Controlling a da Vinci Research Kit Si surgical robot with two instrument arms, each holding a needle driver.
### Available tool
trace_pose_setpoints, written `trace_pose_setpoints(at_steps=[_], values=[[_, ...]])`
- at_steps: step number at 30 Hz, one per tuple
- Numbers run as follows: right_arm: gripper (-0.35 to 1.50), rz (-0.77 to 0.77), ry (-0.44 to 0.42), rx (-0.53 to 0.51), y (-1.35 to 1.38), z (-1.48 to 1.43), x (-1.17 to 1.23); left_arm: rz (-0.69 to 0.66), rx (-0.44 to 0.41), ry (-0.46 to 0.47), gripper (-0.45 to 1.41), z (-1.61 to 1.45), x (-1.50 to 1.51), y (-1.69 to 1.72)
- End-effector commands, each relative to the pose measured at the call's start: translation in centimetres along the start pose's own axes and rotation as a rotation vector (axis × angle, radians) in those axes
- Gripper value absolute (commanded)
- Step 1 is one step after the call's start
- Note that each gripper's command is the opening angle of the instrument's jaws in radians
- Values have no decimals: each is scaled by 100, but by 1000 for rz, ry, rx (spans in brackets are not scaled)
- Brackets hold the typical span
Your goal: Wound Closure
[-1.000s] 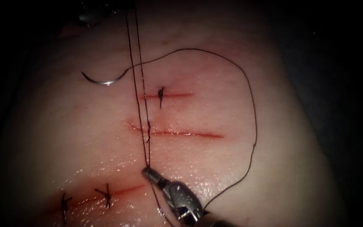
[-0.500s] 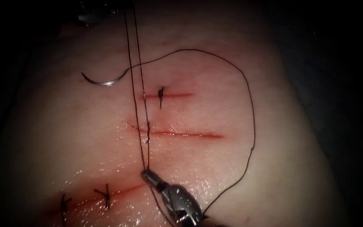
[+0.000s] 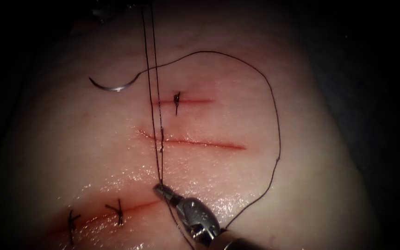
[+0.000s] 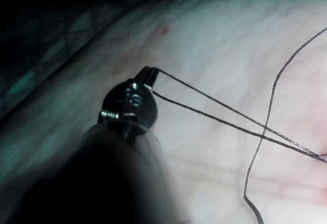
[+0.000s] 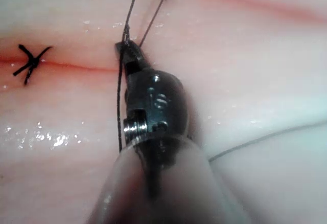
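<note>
From above, the right hand (image 3: pixel 159 189) pinches the thread (image 3: pixel 150 88) just below the middle cut (image 3: pixel 195 143). The needle (image 3: pixel 112 86) lies free on the tissue (image 3: pixel 302 176), up and left of the cuts.

Left wrist: the left hand (image 4: pixel 149 73) grips two thread strands.

Right wrist: the right hand (image 5: pixel 125 47) is closed on thread beside a knot (image 5: pixel 29 60).

Finished stitch (image 3: pixel 119 211), a dark knotted cross, lies just left of and slightly below the right claw (image 3: pixel 157 187). A second stitch (image 3: pixel 71 222) sits farther left of the claw, well apart from it. A third knot (image 3: pixel 177 103) lies well above the claw, slightly to its right. In the right wrist view the finished stitch (image 5: pixel 30 60) appears beside the claw's tip. A dark teal patterned cloth (image 4: pixel 46 45) lies beyond the left claw (image 4: pixel 148 71).
</note>
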Motion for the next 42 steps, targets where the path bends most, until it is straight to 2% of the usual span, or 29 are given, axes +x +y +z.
trace_pose_setpoints(at_steps=[1,2,4,5,6,7,10,11,13,17,19,23,26,28,31,32,34,35,37,38,42], values=[[-35,-1,-1,3,-3,7,-4,2,2,3,-45,8,2,-7],[-35,-1,-3,3,-3,7,-4,2,2,3,-45,8,1,-7],[-35,-14,63,27,-5,8,5,-6,6,3,-45,5,2,0],[-5,-29,121,52,-4,9,20,-14,-1,19,-45,-1,3,11],[46,-51,138,59,-4,9,27,-17,-6,29,-45,-4,4,17],[83,-74,152,63,-3,9,35,-21,-9,37,-45,-8,6,23],[101,-84,180,71,-1,6,54,-42,-40,69,-45,-26,13,47],[109,-98,180,69,3,5,64,-45,-57,90,-45,-41,20,63],[116,-127,188,67,8,5,71,-55,-82,114,-45,-57,29,77],[148,-200,191,86,20,8,85,-71,-127,155,-45,-88,46,104],[148,-205,230,112,28,3,93,-71,-170,173,-45,-112,59,124],[148,-212,227,120,37,-7,111,-75,-223,186,-45,-142,75,146],[146,-212,231,163,48,-19,140,-74,-293,198,-45,-176,89,168],[146,-207,237,188,53,-24,153,-70,-307,203,-45,-188,93,174],[146,-208,249,304,54,-27,165,-78,-326,207,-45,-206,98,179],[146,-211,248,360,43,-26,159,-78,-333,210,-45,-214,101,179],[146,-219,248,404,26,-26,150,-78,-325,196,-45,-218,102,179],[146,-229,243,437,4,-26,138,-84,-325,191,-45,-219,102,177],[145,-241,228,469,-16,-28,127,-84,-320,185,-45,-219,101,176],[143,-257,197,505,-42,-31,115,-90,-317,180,-45,-218,100,174],[143,-295,122,539,-85,-39,89,-90,-302,160,-45,-212,95,170]])
